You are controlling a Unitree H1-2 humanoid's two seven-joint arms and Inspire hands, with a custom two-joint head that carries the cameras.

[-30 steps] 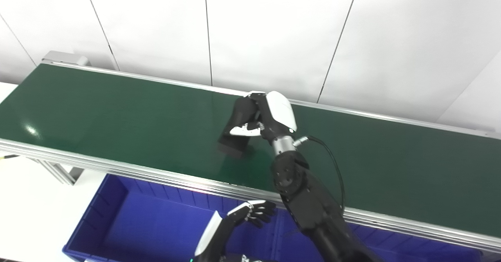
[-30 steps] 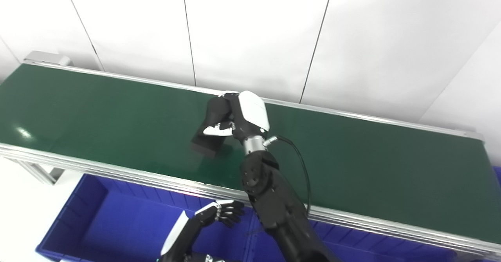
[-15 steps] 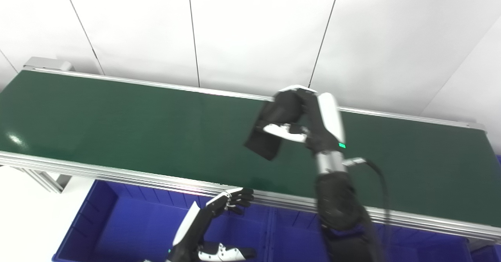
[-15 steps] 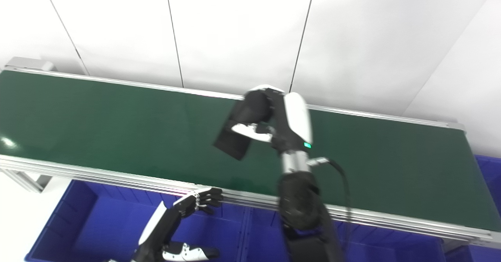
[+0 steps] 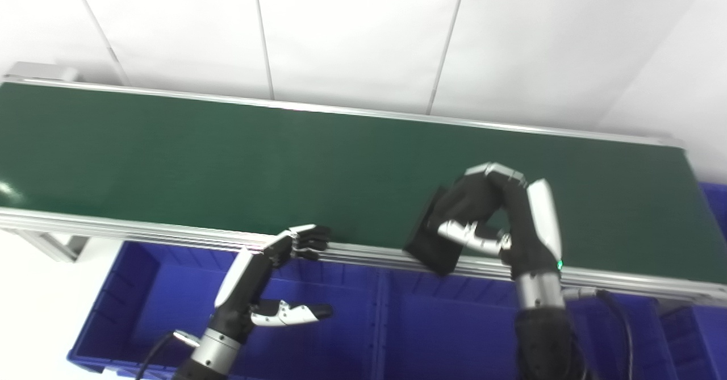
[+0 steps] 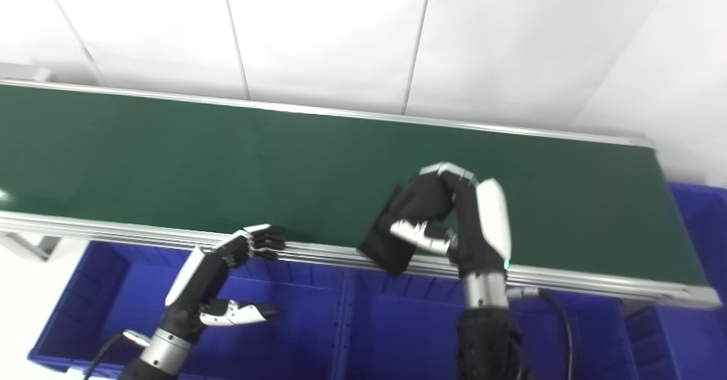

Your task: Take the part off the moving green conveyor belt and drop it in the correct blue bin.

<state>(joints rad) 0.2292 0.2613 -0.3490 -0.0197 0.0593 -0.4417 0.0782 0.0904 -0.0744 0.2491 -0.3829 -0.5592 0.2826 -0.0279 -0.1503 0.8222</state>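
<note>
My right hand (image 5: pixel 500 221) is shut on a black block-shaped part (image 5: pixel 433 241) and holds it tilted over the near rail of the green conveyor belt (image 5: pixel 227 158); it also shows in the right eye view (image 6: pixel 389 243). The part's lower end hangs past the rail, above the blue bin (image 5: pixel 448 334) below. My left hand (image 5: pixel 278 278) is open and empty, held above the left blue bin (image 5: pixel 142 312), fingers near the belt's near rail.
An aluminium rail (image 5: pixel 142 232) runs along the belt's near edge. Blue bins stand side by side under it, with a divider (image 5: pixel 386 323) between them. Another blue bin (image 6: pixel 698 209) shows past the belt's right end. White wall panels stand behind.
My right hand has carried the black part from above the belt's middle up and toward me, to the near rail. The camera has swung right. My left hand stays low over the bins.
</note>
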